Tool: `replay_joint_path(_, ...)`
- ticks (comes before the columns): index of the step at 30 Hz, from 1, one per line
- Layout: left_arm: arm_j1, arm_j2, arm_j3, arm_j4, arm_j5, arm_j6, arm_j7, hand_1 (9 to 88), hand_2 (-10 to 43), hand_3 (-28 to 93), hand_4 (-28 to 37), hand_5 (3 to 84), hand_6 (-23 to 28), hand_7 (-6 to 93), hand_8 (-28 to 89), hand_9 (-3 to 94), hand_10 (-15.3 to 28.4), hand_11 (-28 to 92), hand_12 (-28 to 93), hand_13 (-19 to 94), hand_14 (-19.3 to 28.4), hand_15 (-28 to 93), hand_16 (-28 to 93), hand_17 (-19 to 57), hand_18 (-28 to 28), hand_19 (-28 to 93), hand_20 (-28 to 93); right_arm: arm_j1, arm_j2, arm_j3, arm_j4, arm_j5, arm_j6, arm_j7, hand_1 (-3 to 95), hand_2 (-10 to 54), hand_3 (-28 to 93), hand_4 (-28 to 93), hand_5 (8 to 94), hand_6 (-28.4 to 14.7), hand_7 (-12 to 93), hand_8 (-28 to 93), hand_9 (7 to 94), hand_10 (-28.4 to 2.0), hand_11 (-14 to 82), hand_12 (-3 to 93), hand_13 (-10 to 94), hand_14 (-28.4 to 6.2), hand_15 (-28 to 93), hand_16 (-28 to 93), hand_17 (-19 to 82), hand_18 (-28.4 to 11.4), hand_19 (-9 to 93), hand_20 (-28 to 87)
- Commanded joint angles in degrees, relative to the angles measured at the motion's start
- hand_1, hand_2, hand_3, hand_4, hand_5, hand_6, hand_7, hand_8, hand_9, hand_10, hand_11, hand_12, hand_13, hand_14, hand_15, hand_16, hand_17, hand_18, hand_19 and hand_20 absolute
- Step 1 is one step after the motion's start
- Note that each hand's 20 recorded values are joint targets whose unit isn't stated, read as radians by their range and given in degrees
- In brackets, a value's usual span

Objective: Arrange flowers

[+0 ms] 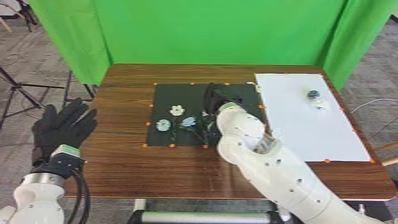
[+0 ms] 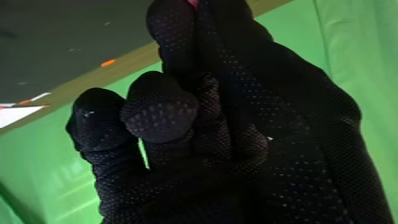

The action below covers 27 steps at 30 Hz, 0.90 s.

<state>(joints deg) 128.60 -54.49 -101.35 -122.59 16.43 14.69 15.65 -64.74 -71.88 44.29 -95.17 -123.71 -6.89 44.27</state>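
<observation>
In the head view, a white flower (image 1: 178, 110), a pale blue flower (image 1: 163, 125) and a blue flower (image 1: 188, 121) lie on the black mat (image 1: 160, 102). A dark blue flower (image 1: 313, 93) and a white flower (image 1: 321, 104) rest on the white sheet (image 1: 302, 135). My right hand (image 1: 213, 98) is over the mat's right part, beyond the blue flower. In the right wrist view, my right hand (image 2: 222, 75) pinches a pink flower (image 2: 193, 3), mostly hidden by the glove. My left hand (image 1: 64, 127) is open beside the table's left edge.
The brown table (image 1: 120, 155) has small orange markers around the mat and sheet. A green curtain (image 1: 213, 35) hangs behind it. My right forearm (image 1: 284, 172) crosses the front edge and covers part of the mat.
</observation>
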Motion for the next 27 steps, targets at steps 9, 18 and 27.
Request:
replay_joint_path(9,0.12,-0.41,-0.42,0.22,0.92,-0.66,-1.63,28.2,9.2,71,-27.7,36.7,6.6,17.8,-9,31.2,14.3,23,11,22,15.4,39,-8,-5.9,13.7,28,9,-1.12,-0.52,0.37,-1.04,-0.32,-2.15,-0.06,59.6,-9.5,71,-28,69.0,-2.8,35,8,79.2,-11.4,11.1,40.8,73,-7.5,62,45,44,-23.7,93,37)
replay_joint_path(18,0.17,-0.38,-0.40,0.10,0.47,-0.21,-1.21,29.0,9.3,70,-27.6,38.8,4.8,18.8,-10,31.2,13.9,24,11,22,15.2,39,-8,-5.8,13.6,27,9,-1.52,-0.17,0.95,-2.46,-0.55,-5.57,0.89,57.7,-9.5,72,-28,67.7,-3.7,34,9,69.0,-16.1,19.0,20.9,71,-7.4,61,44,43,-23.6,93,37)
replay_joint_path(27,0.18,-0.21,-0.11,0.05,0.02,0.14,-0.44,28.9,9.3,70,-27.6,39.2,5.0,18.7,-10,31.4,14.0,24,11,22,15.2,39,-8,-5.8,13.6,27,9,-1.40,0.30,1.67,-3.33,0.86,-6.36,1.66,56.2,-9.5,72,-28,68.8,-3.9,32,8,64.8,-19.2,12.4,14.7,73,-5.5,58,40,45,-23.9,93,36)
